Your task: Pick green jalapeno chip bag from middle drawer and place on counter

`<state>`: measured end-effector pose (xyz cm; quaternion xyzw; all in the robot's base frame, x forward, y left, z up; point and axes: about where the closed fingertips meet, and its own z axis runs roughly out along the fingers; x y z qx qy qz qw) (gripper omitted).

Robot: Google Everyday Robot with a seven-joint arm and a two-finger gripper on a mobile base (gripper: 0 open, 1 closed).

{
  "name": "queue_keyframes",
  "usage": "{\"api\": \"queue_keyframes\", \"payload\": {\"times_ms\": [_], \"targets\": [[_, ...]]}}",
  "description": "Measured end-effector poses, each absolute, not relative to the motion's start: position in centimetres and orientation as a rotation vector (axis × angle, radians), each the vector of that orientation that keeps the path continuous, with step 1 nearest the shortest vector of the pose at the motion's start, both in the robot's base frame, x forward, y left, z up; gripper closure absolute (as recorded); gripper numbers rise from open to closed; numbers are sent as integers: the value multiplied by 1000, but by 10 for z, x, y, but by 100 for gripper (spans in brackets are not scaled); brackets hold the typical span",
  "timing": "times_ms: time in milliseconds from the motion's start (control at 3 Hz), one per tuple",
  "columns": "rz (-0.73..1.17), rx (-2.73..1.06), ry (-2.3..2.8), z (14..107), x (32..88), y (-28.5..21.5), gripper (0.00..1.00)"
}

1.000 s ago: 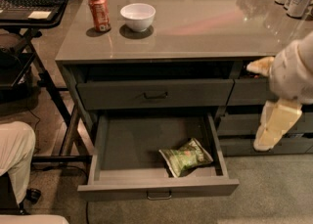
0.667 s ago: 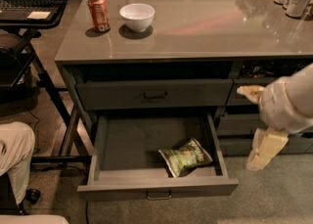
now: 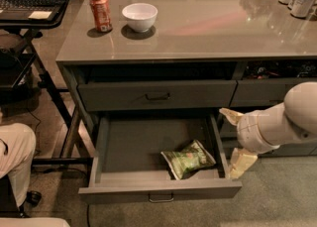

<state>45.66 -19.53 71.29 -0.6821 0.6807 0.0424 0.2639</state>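
In the camera view, the wide dark grey middle drawer (image 3: 158, 189) is pulled fully out from under the front edge of the large glossy grey-taupe table (image 3: 213, 28), below its left front corner, so its deep plain interior lies open from above. The like-looking upper grey drawer (image 3: 157, 95) with a small bar handle sits shut above it. The small crinkly light green jalapeno chip bag (image 3: 188, 158) lies flat on the drawer floor, in the front right corner, close to the right wall and just behind the drawer front; nothing touches it. The pale two-finger claw (image 3: 229, 141) hangs just outside that right wall, beside the bag. It is empty, with one finger up by the wall's rear end and the other low by the drawer's front right corner, spread wide apart, likely to take in the bag's width. The rounded white arm (image 3: 292, 117) reaches in from the right, below the table's front edge, which probably keeps the wrist low enough to come over the drawer wall. On the table, a red soda can (image 3: 100, 12) and a white bowl (image 3: 139, 16) stand side by side near the left edge, a little back from the front edge. I judge that the grasp is not yet made: the claw must cross the wall and descend upon the bag.
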Motion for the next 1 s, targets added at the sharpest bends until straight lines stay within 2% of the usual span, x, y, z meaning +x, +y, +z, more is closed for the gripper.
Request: {"api": "queue_keyframes", "payload": {"times_ms": [333,1000], "targets": [[204,-1817,1809,661,478,-179,0],[207,-1871,1782,656,482,-170,0]]}}
